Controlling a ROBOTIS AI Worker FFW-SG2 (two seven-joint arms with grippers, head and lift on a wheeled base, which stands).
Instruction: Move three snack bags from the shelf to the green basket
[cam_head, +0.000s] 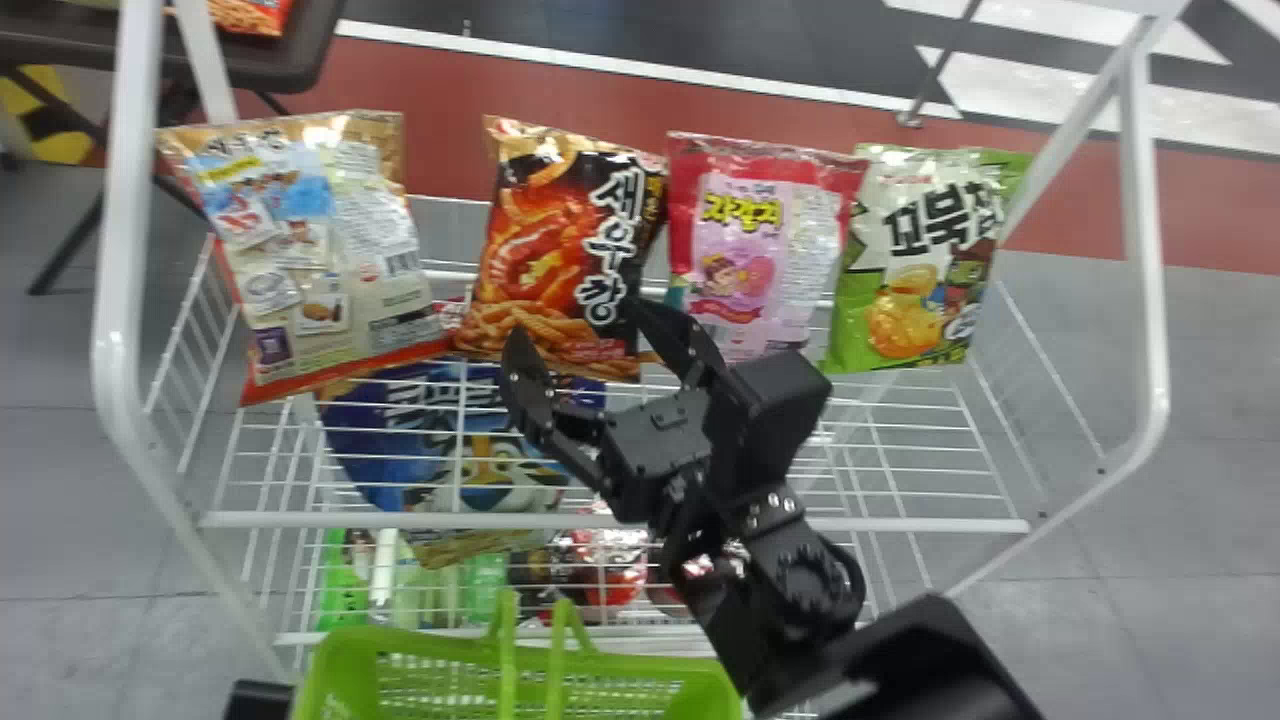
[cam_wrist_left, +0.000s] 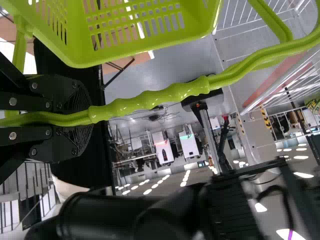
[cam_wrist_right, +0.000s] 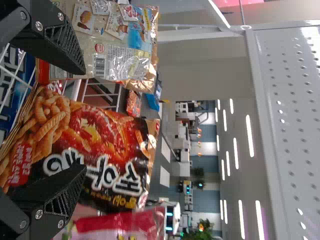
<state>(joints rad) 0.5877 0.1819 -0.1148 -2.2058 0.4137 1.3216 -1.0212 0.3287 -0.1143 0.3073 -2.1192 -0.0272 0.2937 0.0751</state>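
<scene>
Four snack bags stand in a row on the white wire shelf (cam_head: 900, 470): a beige bag (cam_head: 330, 260), a black-and-orange bag (cam_head: 560, 250), a pink bag (cam_head: 760, 260) and a green bag (cam_head: 915, 265). My right gripper (cam_head: 580, 325) is open before the lower part of the black-and-orange bag. In the right wrist view, the fingers of my right gripper (cam_wrist_right: 82, 120) stand apart over the black-and-orange bag (cam_wrist_right: 105, 135), the upper one overlapping the beige bag (cam_wrist_right: 115, 50). The green basket (cam_head: 345, 665) is below the shelf front. My left gripper (cam_wrist_left: 87, 118) is shut on its handle (cam_wrist_left: 150, 100).
White frame posts (cam_head: 125, 250) rise on both sides of the shelf. A blue package (cam_head: 400, 430) and other goods lie on lower levels. A dark table (cam_head: 290, 60) stands behind at the left. A perforated white panel (cam_wrist_right: 295, 125) spans one side of the right wrist view.
</scene>
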